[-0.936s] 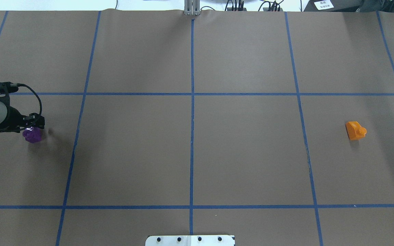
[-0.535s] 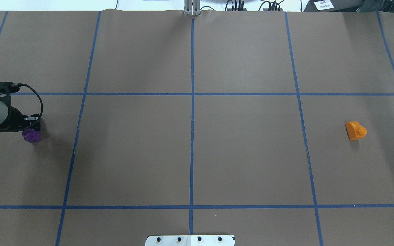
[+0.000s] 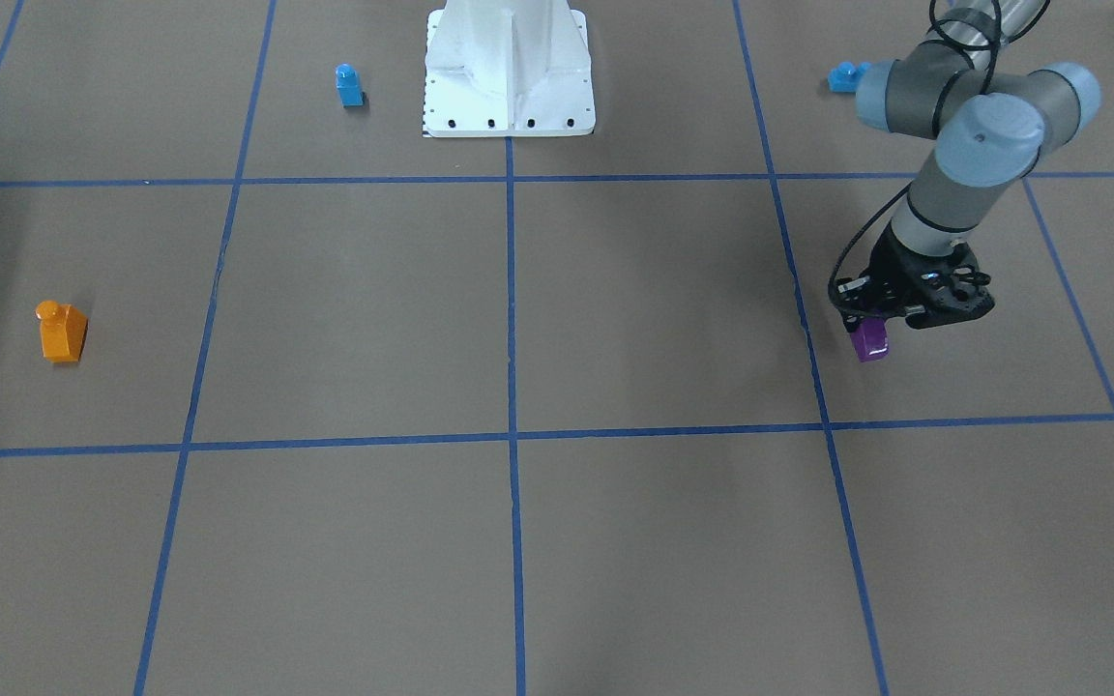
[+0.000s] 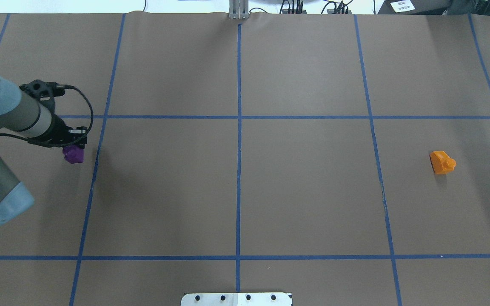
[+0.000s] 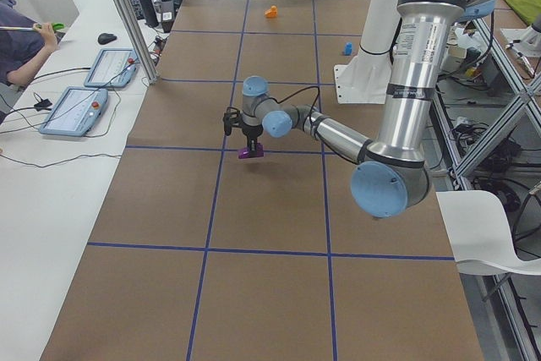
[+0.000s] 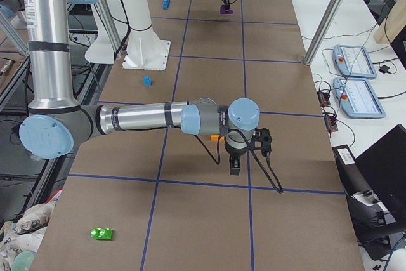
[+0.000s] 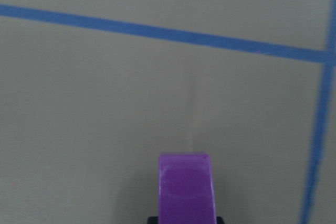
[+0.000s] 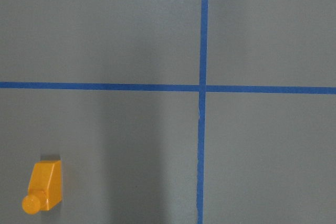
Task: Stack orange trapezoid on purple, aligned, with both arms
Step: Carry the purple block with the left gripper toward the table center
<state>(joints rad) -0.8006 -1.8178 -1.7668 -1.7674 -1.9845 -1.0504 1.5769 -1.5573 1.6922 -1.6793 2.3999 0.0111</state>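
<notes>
The purple brick [image 4: 74, 154] hangs in my left gripper [image 4: 75, 148], which is shut on it and holds it a little above the table at the left side. It also shows in the front view [image 3: 871, 340] and at the bottom of the left wrist view [image 7: 186, 187]. The orange trapezoid [image 4: 442, 162] lies alone on the table at the far right, stud pointing sideways; the right wrist view shows it at the lower left [image 8: 44, 186]. My right gripper [image 6: 235, 164] shows only in the right side view, hanging near the orange trapezoid; I cannot tell whether it is open or shut.
A small blue single-stud brick [image 3: 349, 85] stands beside the white robot base [image 3: 509, 68]. A long blue brick [image 3: 845, 75] lies behind my left arm. A green brick [image 6: 101, 233] lies near the table's right end. Blue tape lines grid the brown table.
My left gripper closed on the purple brick, lifted it and carried it to the right, toward the table's middle. The orange trapezoid has not moved.
</notes>
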